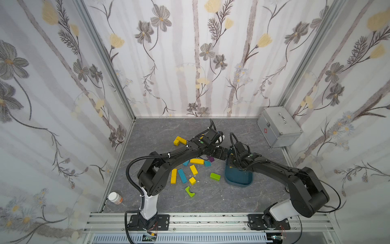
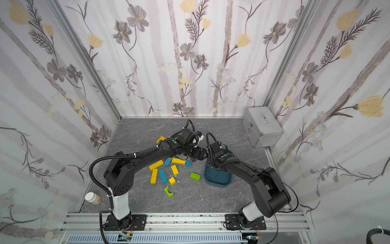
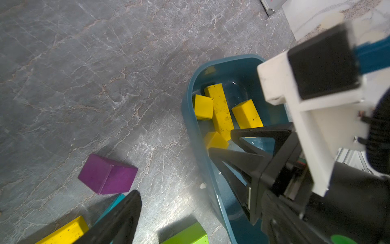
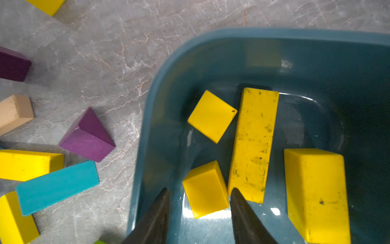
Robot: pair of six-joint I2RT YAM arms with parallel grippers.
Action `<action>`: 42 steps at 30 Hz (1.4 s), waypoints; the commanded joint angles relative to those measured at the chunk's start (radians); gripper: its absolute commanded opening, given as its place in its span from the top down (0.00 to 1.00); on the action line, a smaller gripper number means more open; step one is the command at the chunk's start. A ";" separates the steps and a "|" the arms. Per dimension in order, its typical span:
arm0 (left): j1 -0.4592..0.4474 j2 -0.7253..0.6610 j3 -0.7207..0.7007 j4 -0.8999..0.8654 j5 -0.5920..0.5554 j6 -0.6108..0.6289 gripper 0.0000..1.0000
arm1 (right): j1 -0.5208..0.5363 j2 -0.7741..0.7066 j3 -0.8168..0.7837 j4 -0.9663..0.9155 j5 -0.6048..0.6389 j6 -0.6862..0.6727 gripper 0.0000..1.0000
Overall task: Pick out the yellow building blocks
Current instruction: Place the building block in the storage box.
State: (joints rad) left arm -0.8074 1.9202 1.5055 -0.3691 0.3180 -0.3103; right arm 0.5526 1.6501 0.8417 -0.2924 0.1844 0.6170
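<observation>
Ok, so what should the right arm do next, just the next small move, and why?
Probably lift the right gripper straight up out of the blue bin. Its jaws stand apart, and the yellow block between them lies in the bin with a gap beside one finger, so it looks released. More yellow ones, such as the yellow bar, lie on the table.

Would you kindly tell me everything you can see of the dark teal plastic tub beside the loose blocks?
The dark teal plastic tub is smooth and glossy, a rounded-corner rectangle with a raised rim and sloping walls. It stands upright on the grey marbled tabletop, to the robot's right of the loose blocks. Four yellow blocks lie on its floor: a cube, a long scuffed bar and two stubby ones. The right gripper reaches inside, jaws apart around one stubby block.
</observation>
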 commanded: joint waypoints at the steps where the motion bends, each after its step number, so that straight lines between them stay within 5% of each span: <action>1: 0.002 0.006 0.008 0.020 0.013 0.013 0.10 | 0.002 -0.020 0.007 0.032 0.024 0.013 0.51; 22: 0.093 -0.128 -0.119 0.086 -0.017 -0.005 0.11 | 0.016 -0.037 0.133 -0.017 0.020 -0.011 0.53; 42: 0.339 -0.281 -0.279 0.033 0.005 0.051 0.11 | 0.107 0.462 0.770 -0.091 -0.091 -0.080 0.54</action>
State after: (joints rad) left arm -0.4858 1.6329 1.2221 -0.3248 0.2966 -0.2707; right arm 0.6594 2.0720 1.5593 -0.3691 0.1020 0.5526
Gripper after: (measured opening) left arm 0.888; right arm 0.465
